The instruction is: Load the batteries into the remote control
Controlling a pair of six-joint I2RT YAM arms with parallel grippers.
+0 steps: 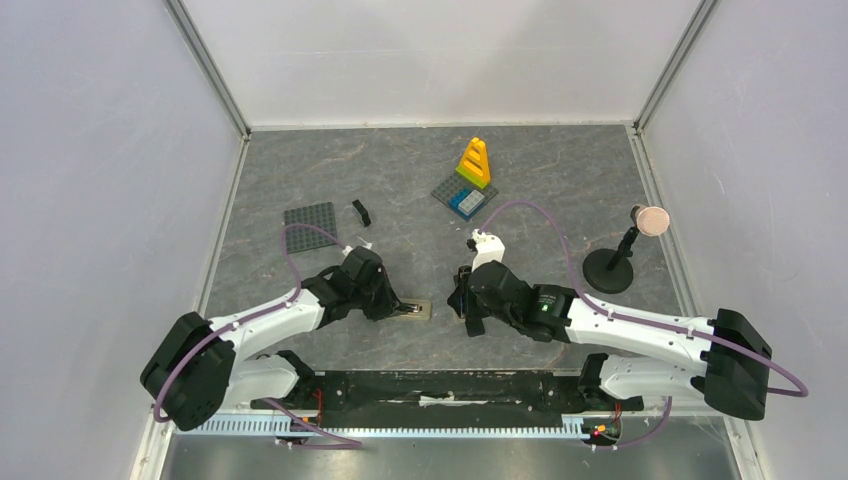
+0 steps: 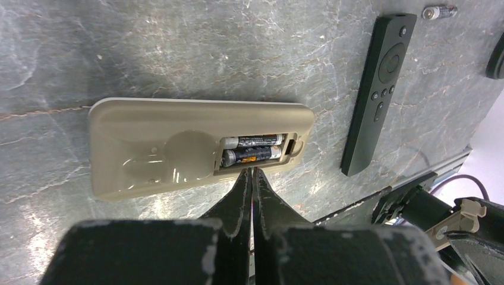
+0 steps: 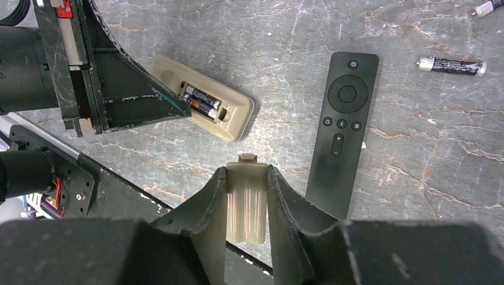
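On the grey stone-patterned counter, seen from above, a grey studded plate lies at about 10 o'clock. A small black brick sits just off the plate's 3 o'clock side.

The left tool is low over the counter at about 7 o'clock. Its two fingers are pressed flat together with nothing between them. Their tips are at the long edge of the remote control, right beside the open slot; whether they touch the casing I cannot tell.

The remote control lies flat with its recessed face up, near the counter's front edge at about 6 o'clock, between the two tools. Two batteries lie side by side in the slot, lengthwise along the remote.

The right tool is at about 5 o'clock, set narrow and clamped on a tan battery cover whose small tab pokes out past the fingertips. In the right wrist view the remote control lies at 11 o'clock from the cover, apart from it. A black remote lies buttons up at 2 o'clock from the cover. Off the black remote's 2 o'clock side a loose battery lies on the counter. The end of a second loose battery shows in the top right corner.

From above, a yellow brick stack stands at 12 o'clock, and a black stand topped with a pink disc stands at 3 o'clock.
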